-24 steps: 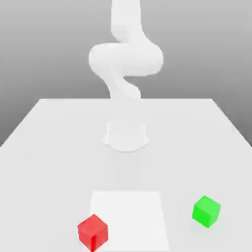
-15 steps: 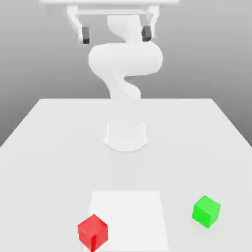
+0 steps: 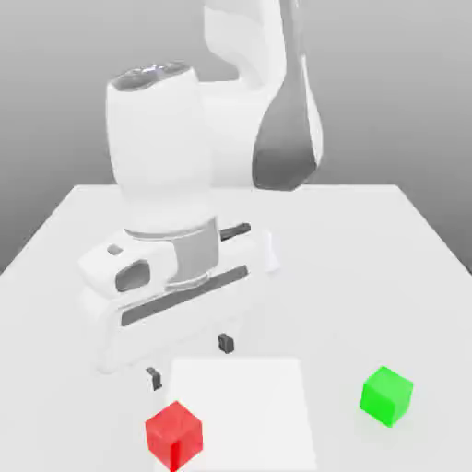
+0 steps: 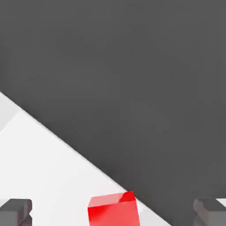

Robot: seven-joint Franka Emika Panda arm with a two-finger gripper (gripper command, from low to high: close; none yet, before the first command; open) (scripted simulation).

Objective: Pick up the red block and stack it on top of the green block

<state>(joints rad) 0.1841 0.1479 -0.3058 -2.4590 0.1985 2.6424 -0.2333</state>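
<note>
The red block (image 3: 173, 434) sits near the front edge of the white table, on the exterior view's left. The green block (image 3: 386, 395) rests on the table well apart from it, toward the exterior view's right. My gripper (image 3: 189, 360) hangs just above and behind the red block, open, with nothing between its dark fingertips (image 3: 226, 344). In the hand view the red block (image 4: 114, 209) lies between the two spread fingertips (image 4: 15, 211), close to the table's edge.
A brighter white square patch (image 3: 241, 410) marks the table between the two blocks. The arm's base and bulky links (image 3: 166, 166) rise behind the hand. Beyond the table's front edge lies dark floor (image 4: 132, 79).
The arm has swung down from high above the table; the hand now hangs low over the front left area, just behind the red block. Neither block has moved.
</note>
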